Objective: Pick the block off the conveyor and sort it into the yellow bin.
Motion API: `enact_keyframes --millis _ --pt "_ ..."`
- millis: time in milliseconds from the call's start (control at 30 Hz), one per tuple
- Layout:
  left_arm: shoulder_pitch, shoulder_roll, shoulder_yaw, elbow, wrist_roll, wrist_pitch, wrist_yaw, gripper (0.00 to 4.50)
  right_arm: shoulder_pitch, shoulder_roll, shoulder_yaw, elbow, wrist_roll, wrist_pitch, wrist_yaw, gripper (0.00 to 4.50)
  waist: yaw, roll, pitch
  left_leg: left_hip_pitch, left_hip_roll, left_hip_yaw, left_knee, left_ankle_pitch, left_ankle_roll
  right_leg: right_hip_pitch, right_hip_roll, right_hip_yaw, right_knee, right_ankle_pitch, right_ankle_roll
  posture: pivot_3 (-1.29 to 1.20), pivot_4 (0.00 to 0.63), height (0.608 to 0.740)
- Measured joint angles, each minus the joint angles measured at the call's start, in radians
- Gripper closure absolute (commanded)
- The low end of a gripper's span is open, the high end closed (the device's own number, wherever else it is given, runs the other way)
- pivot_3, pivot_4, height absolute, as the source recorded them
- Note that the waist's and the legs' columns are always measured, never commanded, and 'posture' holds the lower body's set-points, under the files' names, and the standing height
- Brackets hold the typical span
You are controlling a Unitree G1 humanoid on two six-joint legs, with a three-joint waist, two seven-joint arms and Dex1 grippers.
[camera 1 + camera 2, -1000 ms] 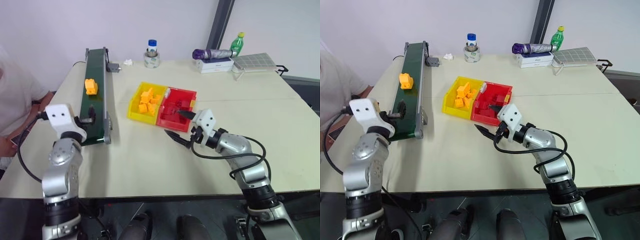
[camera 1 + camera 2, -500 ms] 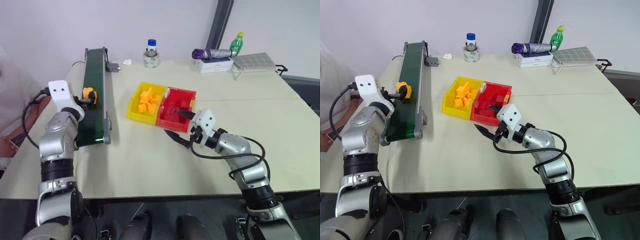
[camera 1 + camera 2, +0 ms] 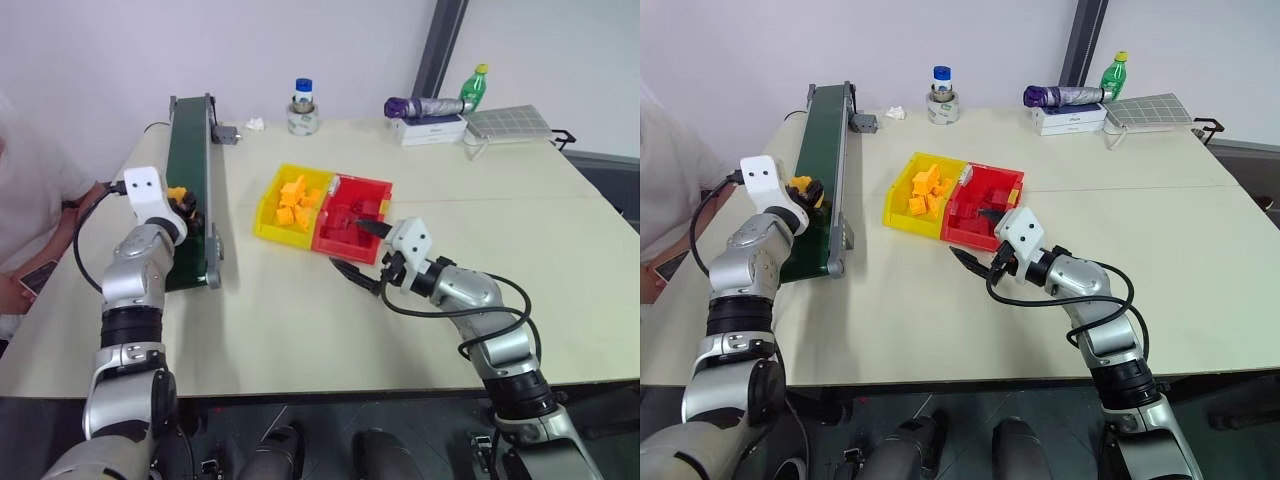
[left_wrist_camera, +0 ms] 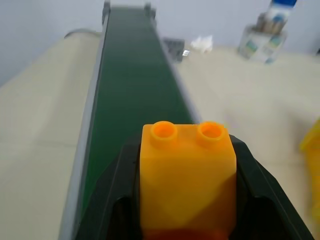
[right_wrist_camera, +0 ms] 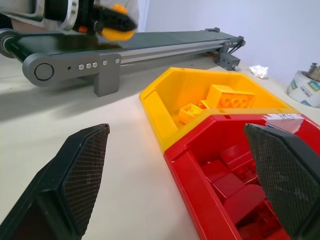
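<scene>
Moved: the left gripper (image 4: 186,200) has gone forward up the conveyor (image 3: 190,150) and closed; earlier it stood wide apart near the belt's front end with the block (image 4: 186,175) lying free farther up the belt. The right arm has kept its place.
Left gripper: clamped on the block, 1 black finger on each side, the 2 studs facing up.
Block: held between those fingers, over the dark green belt at about its middle; whether it has left the belt cannot be told.
Right gripper (image 5: 180,170): fingers wide apart and holding nothing, low over the desk (image 3: 300,310) just in front of the red bin (image 3: 352,218).
Yellow bin (image 3: 268,215): joined to the red bin's left side, already holding several yellow-orange blocks, well apart from the conveyor.
Step in hand: gripping the block before lifting it clear. Judged best done by raising it straight up above the grey side rail before swinging right toward the yellow bin, keeping the grip firm, and releasing low over the yellow half, not the red.
Surface: pale beige desk, smooth and matt.
Room: white wall behind; a jar, a green bottle, a folded umbrella on a box at the far edge; a person's sleeve (image 3: 30,190) at the left.
</scene>
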Motion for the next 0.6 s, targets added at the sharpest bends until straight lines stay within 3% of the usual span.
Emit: enact_keyframes --millis 133,300,567,600 --pt "-0.042 -0.049 -0.044 -0.069 -0.011 -0.027 -0.041 3.13 0.0 0.001 0.001 0.0 0.0 0.0 0.0 0.0 0.001 0.0 0.0 0.0 0.0 0.0 0.0 0.0 0.0 0.001 0.0 0.0 0.0 0.0 0.0 0.0 0.15 0.74" --pt "-0.134 -0.196 -0.137 0.0 0.006 -0.073 -0.06 3.13 -0.005 0.005 0.006 0.003 -0.001 -0.001 0.0 0.0 0.001 0.0 0.0 0.0 -0.001 0.0 0.001 0.0 0.0 0.001 0.0 0.0 0.0 0.0 0.0 0.0 0.15 0.74" --pt "-0.344 -0.285 -0.202 0.439 0.112 -0.288 -0.004 3.13 0.003 -0.005 0.006 -0.008 -0.007 0.001 -0.009 0.0 -0.006 0.0 0.0 0.0 0.0 0.001 0.001 0.001 0.002 0.0 0.001 0.0 0.001 0.0 0.002 0.0 0.15 0.74" --pt "-0.361 -0.288 -0.201 0.49 0.12 -0.32 0.005 2.63 0.012 -0.007 0.005 -0.013 -0.008 0.001 -0.012 0.0 -0.003 -0.001 0.0 0.0 0.0 0.001 0.001 0.001 0.002 0.0 0.001 0.0 0.001 0.0 0.002 0.0 0.15 0.74"
